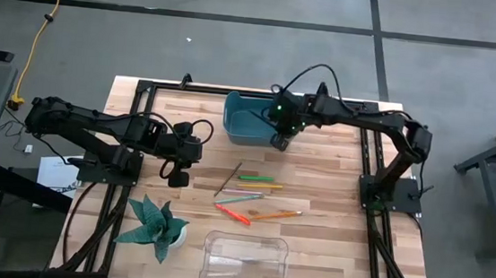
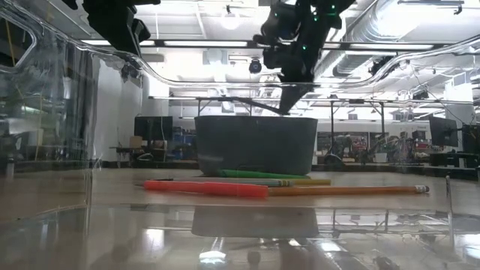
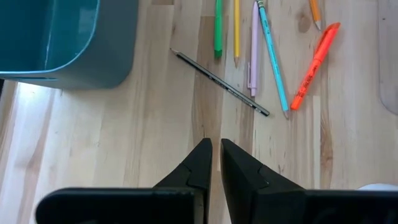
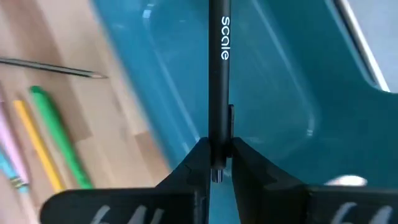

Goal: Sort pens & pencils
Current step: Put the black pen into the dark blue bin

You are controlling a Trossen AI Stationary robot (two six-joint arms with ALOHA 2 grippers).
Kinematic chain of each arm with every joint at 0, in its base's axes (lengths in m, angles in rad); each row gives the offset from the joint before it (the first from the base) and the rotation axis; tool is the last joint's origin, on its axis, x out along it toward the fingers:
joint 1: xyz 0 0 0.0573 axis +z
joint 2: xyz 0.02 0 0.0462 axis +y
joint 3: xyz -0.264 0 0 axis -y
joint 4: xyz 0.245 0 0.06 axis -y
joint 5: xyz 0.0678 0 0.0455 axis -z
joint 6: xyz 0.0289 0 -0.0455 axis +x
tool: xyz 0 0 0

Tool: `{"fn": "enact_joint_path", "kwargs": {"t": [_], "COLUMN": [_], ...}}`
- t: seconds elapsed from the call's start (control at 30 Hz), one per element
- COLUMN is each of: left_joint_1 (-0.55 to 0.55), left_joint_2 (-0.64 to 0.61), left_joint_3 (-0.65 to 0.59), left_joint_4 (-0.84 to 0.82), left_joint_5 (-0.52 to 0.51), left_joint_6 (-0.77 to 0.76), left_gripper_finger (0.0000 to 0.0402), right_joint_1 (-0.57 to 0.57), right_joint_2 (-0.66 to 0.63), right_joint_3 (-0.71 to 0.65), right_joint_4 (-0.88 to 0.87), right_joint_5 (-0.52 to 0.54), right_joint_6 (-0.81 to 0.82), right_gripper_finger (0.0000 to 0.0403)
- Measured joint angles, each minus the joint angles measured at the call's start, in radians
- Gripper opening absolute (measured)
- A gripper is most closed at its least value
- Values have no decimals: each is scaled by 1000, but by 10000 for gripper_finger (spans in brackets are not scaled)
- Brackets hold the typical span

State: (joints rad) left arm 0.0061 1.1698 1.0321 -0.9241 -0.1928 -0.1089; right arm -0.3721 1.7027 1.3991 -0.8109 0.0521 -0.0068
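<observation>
My right gripper (image 4: 219,149) is shut on a black pen (image 4: 219,62) printed "scale", above the blue bin (image 1: 248,121) at the table's far middle. On the wood in the middle lie a green pen (image 1: 256,178), a red pen (image 1: 232,214), a yellow pencil (image 1: 260,186), a teal pencil (image 1: 243,198), an orange pencil (image 1: 275,215) and a dark pencil (image 3: 221,84). My left gripper (image 3: 216,152) hangs shut over bare wood left of them, with nothing in it. My right gripper pinches the black pen between its two fingers near one end (image 4: 218,134), by the clip. The fingers slant down from above. The pen's long part sticks out past the fingertips over the bin's inside (image 4: 280,74), lifted clear of everything.
A clear plastic bin (image 1: 244,263) stands at the table's near edge, with a small green plant in a white pot (image 1: 157,226) to its left. A lilac pen (image 3: 254,50) lies among the sticks. Bare wood shows to the right of the sticks.
</observation>
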Motion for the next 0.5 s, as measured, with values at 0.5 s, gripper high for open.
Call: {"fn": "enact_joint_path", "kwargs": {"t": [0.5], "left_joint_1": [0], "left_joint_2": [0], "left_joint_3": [0], "left_joint_4": [2], "left_joint_5": [10], "left_joint_6": [-4], "left_gripper_finger": [24], "right_joint_1": [-49], "right_joint_2": [79], "right_joint_3": [2], "right_joint_4": [-24], "right_joint_5": [-2], "right_joint_6": [-104], "right_gripper_finger": [23]}}
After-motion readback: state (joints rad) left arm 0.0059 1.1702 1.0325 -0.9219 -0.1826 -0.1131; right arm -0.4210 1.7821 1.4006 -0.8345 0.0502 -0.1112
